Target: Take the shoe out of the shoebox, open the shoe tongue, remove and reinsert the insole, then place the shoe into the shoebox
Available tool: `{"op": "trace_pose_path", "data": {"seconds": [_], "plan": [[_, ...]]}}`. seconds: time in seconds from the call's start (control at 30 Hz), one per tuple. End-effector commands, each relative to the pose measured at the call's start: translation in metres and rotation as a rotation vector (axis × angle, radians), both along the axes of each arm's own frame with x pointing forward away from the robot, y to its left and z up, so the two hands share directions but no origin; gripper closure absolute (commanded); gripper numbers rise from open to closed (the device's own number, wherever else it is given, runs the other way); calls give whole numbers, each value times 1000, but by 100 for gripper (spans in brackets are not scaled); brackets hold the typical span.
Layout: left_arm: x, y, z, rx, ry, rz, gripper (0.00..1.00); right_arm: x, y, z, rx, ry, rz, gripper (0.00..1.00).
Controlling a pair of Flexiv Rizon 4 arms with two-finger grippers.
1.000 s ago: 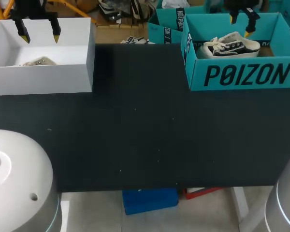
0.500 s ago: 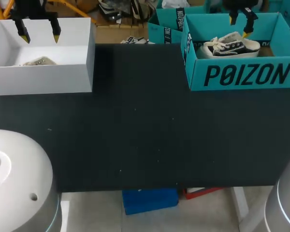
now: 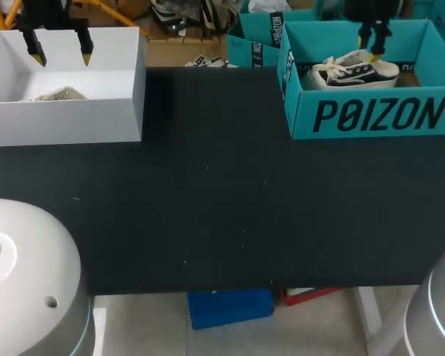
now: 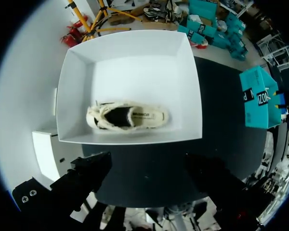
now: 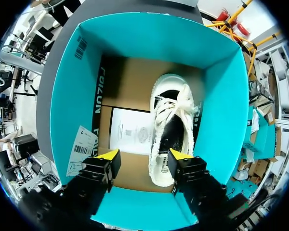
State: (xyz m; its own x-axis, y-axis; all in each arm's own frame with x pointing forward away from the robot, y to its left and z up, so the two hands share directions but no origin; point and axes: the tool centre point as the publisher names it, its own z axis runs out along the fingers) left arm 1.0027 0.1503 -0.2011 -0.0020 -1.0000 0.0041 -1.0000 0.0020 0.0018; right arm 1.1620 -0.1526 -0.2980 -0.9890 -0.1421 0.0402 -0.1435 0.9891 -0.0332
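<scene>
1. Head view: the matt black tabletop (image 3: 222,208) carries fine pale specks. Two boxes stand along its far edge, well apart.
2. The teal cardboard shoebox (image 3: 371,115) stands at the far right, lid off. The black-and-white lace-up sneaker (image 3: 352,70) lies inside on its sole.
3. Right wrist view: the sneaker rests on the shoebox's brown floor, beside a white paper sheet (image 5: 130,130).
4. The right gripper (image 5: 144,155) hangs over the shoebox. Its fingers are parted and hold nothing, and one yellow tip is above the sneaker's end.
5. The white open-topped box (image 3: 67,122) stands at the far left, with a cream low-top shoe (image 3: 59,94) inside.
6. The left gripper (image 3: 60,53) hangs above the white open-topped box, fingers spread wide and empty.
</scene>
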Motion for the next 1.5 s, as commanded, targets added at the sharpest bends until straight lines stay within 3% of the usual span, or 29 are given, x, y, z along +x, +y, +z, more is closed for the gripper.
{"op": "trace_pose_path", "data": {"seconds": [0.03,0.5,1.5], "plan": [[-1,0,1,2,1,1,0,8,-1,-14,11,17,-7,56],[-1,0,1,2,1,1,0,16,-10,-40,33,30,-34,69],[-1,0,1,2,1,1,0,16,-4,-103,85,62,-63,66]]}}
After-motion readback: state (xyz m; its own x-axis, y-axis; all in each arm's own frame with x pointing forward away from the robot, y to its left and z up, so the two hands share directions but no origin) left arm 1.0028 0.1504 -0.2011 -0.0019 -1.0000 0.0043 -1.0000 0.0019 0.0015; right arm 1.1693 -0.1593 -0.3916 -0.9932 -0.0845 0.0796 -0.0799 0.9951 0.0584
